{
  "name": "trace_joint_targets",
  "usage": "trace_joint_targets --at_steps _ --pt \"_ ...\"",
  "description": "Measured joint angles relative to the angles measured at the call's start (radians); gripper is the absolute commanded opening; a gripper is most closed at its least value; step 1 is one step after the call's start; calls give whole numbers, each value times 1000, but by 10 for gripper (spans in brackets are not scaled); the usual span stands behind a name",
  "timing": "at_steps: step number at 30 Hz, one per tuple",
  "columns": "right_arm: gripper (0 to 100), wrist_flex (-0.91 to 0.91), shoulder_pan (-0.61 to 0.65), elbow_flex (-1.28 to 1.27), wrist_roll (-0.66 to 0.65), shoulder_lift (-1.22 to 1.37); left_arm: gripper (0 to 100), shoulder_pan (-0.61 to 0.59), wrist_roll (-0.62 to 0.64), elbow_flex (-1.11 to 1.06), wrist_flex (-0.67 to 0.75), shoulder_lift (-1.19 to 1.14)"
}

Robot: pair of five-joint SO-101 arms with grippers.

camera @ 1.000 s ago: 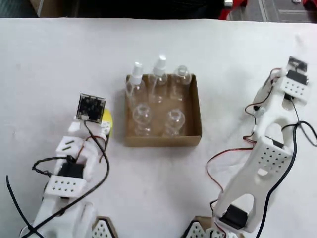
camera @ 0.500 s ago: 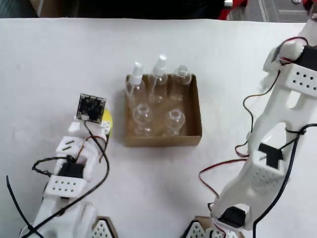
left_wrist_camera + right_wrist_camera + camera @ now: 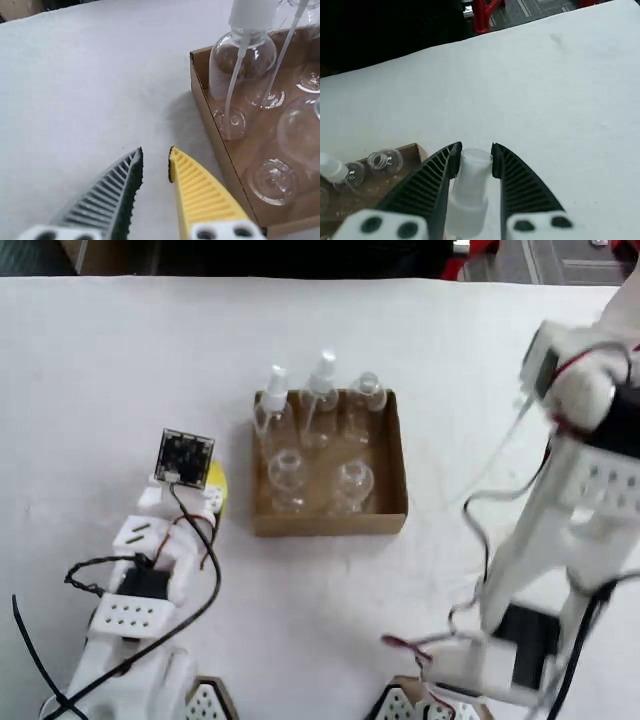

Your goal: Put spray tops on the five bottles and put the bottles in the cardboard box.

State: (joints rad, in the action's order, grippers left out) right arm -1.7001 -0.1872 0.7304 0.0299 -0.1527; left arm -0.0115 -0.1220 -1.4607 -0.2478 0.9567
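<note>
The cardboard box [image 3: 395, 455] sits mid-table with five clear bottles standing in it. Two bottles at the back, one [image 3: 272, 410] and its neighbour [image 3: 320, 400], wear white spray tops; the back right bottle [image 3: 367, 400] and the two front bottles [image 3: 287, 478] [image 3: 352, 482] have bare necks. My right gripper [image 3: 476, 147] is shut on a white spray top [image 3: 470, 185], held high over the table to the right of the box [image 3: 395, 175]. My left gripper [image 3: 155, 156] rests low just left of the box [image 3: 210, 125], slightly open with nothing between its fingers.
The white table cloth [image 3: 120, 360] is bare on the far side and to the left of the box. The raised right arm [image 3: 570, 510] stands over the right side of the table. The table's far edge [image 3: 530, 30] borders a dark floor.
The right arm has risen from the table at the right and swung upward, carrying the spray top. The left arm and the bottles have stayed put.
</note>
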Motion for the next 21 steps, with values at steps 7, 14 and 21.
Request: trace_joint_targets --at_steps 7,14,21 --pt "16 80 137 -334 -2 -408 103 -20 0 103 -209 0" --pt "16 258 144 -646 -2 -678 179 -81 84 232 -379 0" --pt "16 358 152 -821 -2 -836 192 -86 89 318 -499 14"
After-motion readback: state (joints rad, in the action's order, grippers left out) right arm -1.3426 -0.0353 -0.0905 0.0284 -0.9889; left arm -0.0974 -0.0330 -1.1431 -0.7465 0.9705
